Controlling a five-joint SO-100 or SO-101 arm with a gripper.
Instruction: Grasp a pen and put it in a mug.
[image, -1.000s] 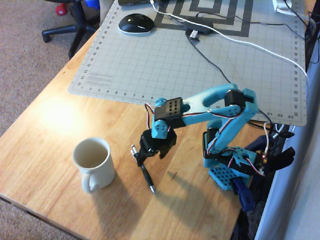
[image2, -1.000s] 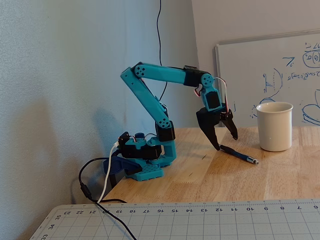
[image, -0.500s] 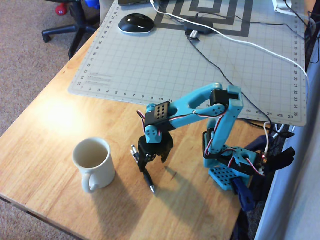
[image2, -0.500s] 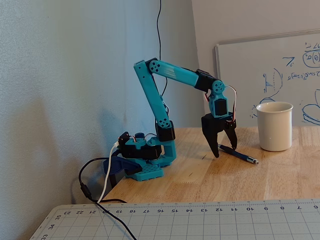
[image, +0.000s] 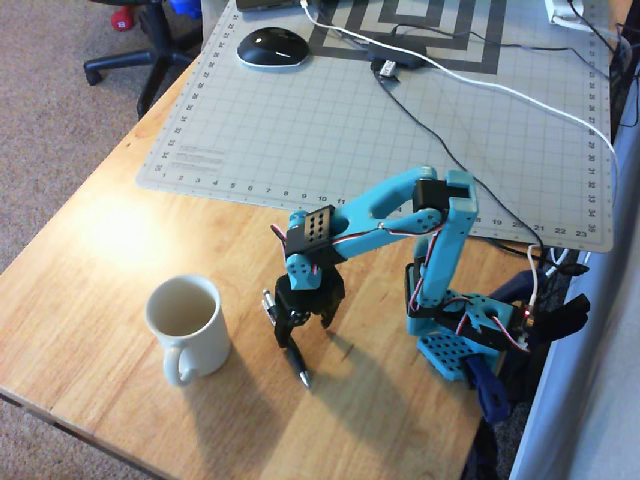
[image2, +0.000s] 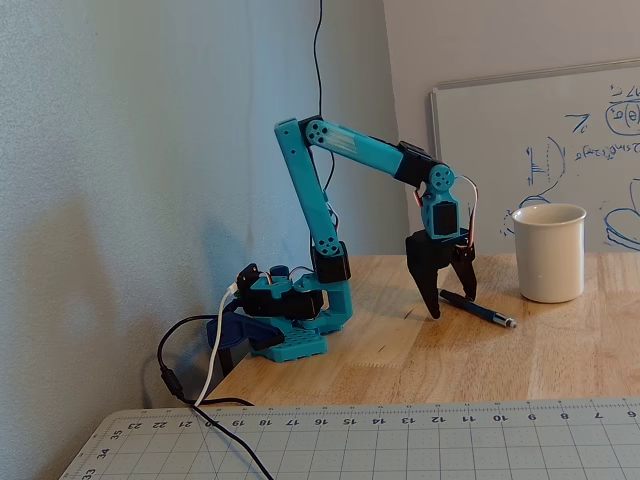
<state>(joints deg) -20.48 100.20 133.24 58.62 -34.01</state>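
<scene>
Cream-white mug (image: 187, 324) stands upright at left in the overhead view, mouth clear, handle toward the near counter (image: 100, 250) edge — well placed for a drop from above. Just right of it we see the pen (image: 296, 362) flat on the wood, silver tip pointing away from the arm. Our gripper (image: 304, 322) is poised over its upper end, fingers (image2: 428, 292) apart and straddling the barrel — not yet clamped, we judge. Base sits further right.

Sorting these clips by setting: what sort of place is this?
Likely a home office or hobby workspace: a wooden desk with a cutting mat and computer mouse, an office chair on carpet, and a whiteboard against the wall.
</scene>
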